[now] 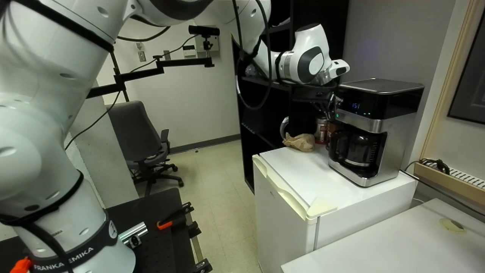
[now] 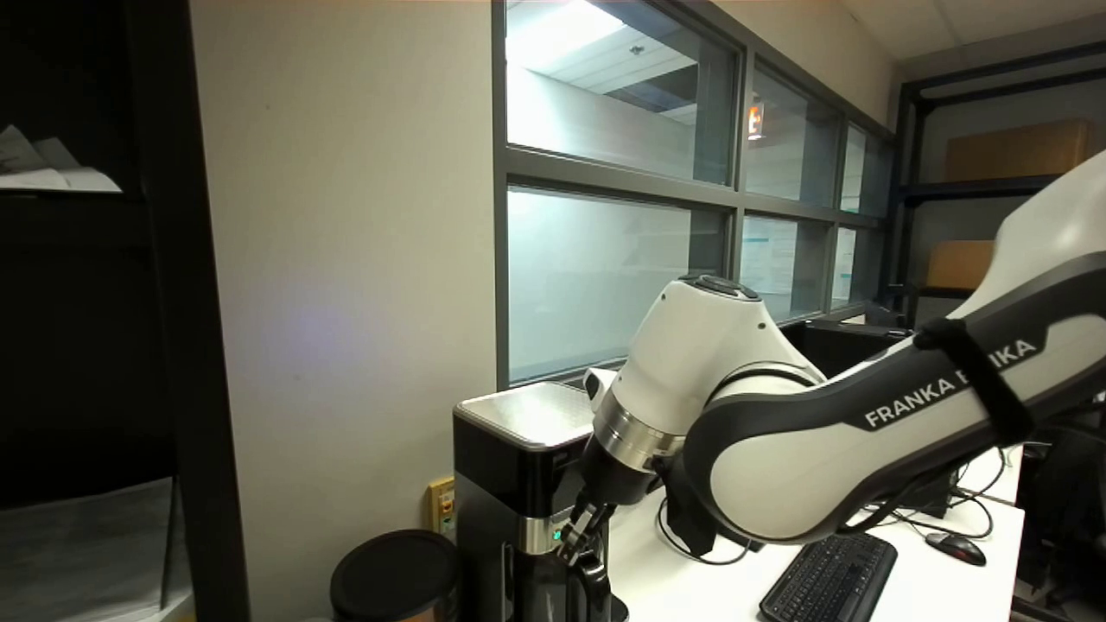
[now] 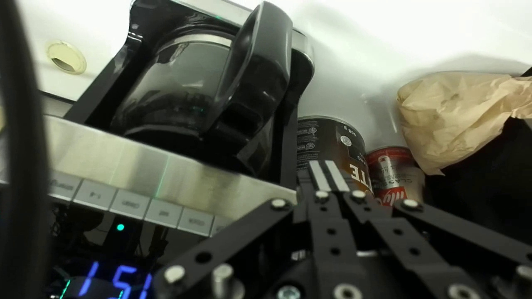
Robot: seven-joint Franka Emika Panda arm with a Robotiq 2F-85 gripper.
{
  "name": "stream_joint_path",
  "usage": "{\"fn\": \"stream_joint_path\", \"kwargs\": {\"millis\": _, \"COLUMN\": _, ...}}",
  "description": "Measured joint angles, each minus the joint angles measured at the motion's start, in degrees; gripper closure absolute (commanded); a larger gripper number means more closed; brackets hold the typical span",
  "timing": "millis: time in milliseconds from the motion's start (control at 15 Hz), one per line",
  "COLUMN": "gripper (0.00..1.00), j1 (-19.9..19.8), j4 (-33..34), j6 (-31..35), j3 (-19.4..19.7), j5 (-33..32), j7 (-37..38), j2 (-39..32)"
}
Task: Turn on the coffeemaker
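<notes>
Now, the coffeemaker [image 1: 394, 136]: it is set toward the wall edge of the white fridge top [image 1: 297, 172], the counter here, with its front turned to the cream-trimmed edge.
Display [image 1: 355, 105]: blue digits are shown, read as 1 51, so mains power is presumably supplied.
Gripper [image 3: 328, 176]: it is poised at the machine's front, by the panel end nearest the counter's far edge.
Fingers [image 3: 318, 176]: they are drawn together into one narrow tip, and nothing is seen to be held.
Button row [image 3: 129, 203]: grey keys are lined up below the digits; the key nearest the gripper is partly covered, its label unreadable.
Green light [image 2: 557, 536]: it is lit just beside the fingertips in an exterior view; whether the power key is marked by it cannot be told, nor can contact be confirmed.
Front panel [image 1: 373, 107]: a press, judged the step in hand, is best made with the joined tips squared up, by one short, light push and a straight release, so no neighbouring key is caught.
Carafe handle [image 3: 266, 70]: it is to be given room, or the carafe [image 3: 178, 87] may be dragged toward the front edge.
Large can [image 3: 329, 143]: it is stood near the far edge, just beside the machine; sideways sweeps are best avoided.
</notes>
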State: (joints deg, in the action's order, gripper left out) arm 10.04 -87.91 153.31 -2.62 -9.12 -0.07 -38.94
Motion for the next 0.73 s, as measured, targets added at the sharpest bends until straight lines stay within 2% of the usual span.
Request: {"fn": "stream_joint_path", "kwargs": {"millis": 733, "gripper": 1.00, "j1": 0.0, "j4": -6.9, "j6": 2.0, "j3": -0.1, "j5": 0.0, "j7": 0.0, "j2": 4.9}}
